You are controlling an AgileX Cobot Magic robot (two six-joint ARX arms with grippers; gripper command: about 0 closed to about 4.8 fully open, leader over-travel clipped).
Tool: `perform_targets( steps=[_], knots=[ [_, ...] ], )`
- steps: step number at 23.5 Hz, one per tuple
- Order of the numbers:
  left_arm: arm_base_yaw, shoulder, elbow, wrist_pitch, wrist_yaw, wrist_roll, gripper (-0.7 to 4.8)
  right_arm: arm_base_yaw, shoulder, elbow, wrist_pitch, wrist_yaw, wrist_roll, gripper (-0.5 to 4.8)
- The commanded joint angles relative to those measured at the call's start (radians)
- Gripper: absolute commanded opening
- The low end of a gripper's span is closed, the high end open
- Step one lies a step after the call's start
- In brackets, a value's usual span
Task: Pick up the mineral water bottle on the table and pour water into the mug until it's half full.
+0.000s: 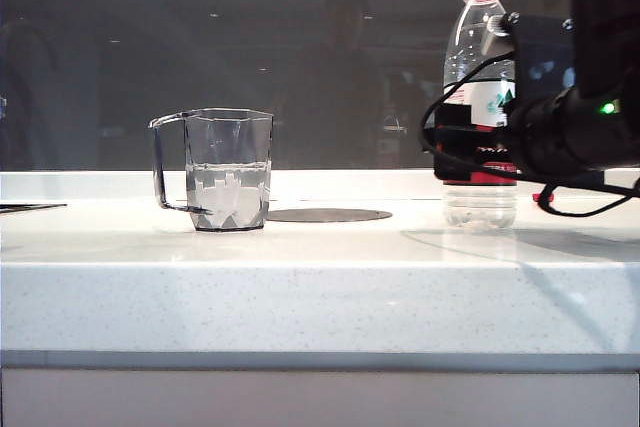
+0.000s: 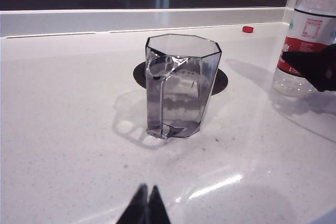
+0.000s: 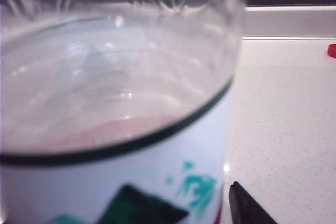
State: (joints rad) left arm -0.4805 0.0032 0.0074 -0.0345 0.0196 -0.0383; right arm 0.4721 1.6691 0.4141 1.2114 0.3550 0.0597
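The mineral water bottle [image 1: 481, 97] stands upright on the table [image 1: 320, 287], well to the right of the mug [image 1: 228, 169], which sits just in front of the grey disc [image 1: 328, 215] and looks roughly half full of water [image 1: 229, 192]. The right gripper [image 1: 462, 152] is around the bottle at its label; its one visible finger [image 3: 247, 208] stands a little off the label, so the jaws look spread, not pinching. The left gripper [image 2: 145, 208] hovers low over the table near the mug, fingertips pressed together and empty. The bottle looks nearly drained, so it is probably light, easy to tip over and thin-walled enough to dent under a hard squeeze. The label band is likely the best place to hold: straighter and less slippery than the ribbed base. The red cap [image 2: 248, 29] lies behind, near the back edge.
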Motion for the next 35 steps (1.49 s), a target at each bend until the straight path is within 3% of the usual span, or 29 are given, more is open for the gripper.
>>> perform_targets(
  steps=[1,9,15,20,21,23,24,26,31,35],
  knots=[
    [0.0,0.001,0.003,0.013,0.003,0.002,-0.04,0.001,-0.065,-0.031,0.025,-0.019,0.0,4.69],
    [0.015,0.001,0.003,0.013,0.004,0.002,-0.04,0.003,-0.267,-0.131,-0.101,-0.051,0.053,4.79],
    [0.158,0.001,0.003,0.013,0.003,0.002,-0.04,0.04,-0.364,-0.174,-0.147,-0.084,0.071,4.79],
    [0.305,0.0,0.003,0.013,0.006,0.002,-0.04,0.205,-0.522,-0.204,-0.241,-0.054,0.071,4.79],
    [0.338,0.001,0.003,0.013,0.007,0.002,-0.04,0.229,-0.553,-0.204,-0.273,-0.054,0.071,4.31],
    [0.408,0.001,0.003,0.013,0.007,0.002,-0.04,0.278,-0.636,-0.204,-0.353,-0.055,0.071,2.53],
    [0.471,0.001,0.003,0.013,0.006,0.002,-0.04,0.31,-0.704,-0.204,-0.41,-0.055,0.071,1.24],
    [0.541,0.001,0.003,0.013,0.001,0.002,-0.04,0.345,-0.803,-0.204,-0.496,-0.049,0.071,0.12],
    [0.539,0.001,0.003,0.013,0.004,0.002,-0.04,0.348,-1.019,-0.204,-0.713,-0.019,0.07,-0.02],
    [0.537,0.001,0.003,0.013,0.003,0.002,-0.04,0.348,-1.085,-0.204,-0.762,0.01,0.051,-0.02]
  ],
)
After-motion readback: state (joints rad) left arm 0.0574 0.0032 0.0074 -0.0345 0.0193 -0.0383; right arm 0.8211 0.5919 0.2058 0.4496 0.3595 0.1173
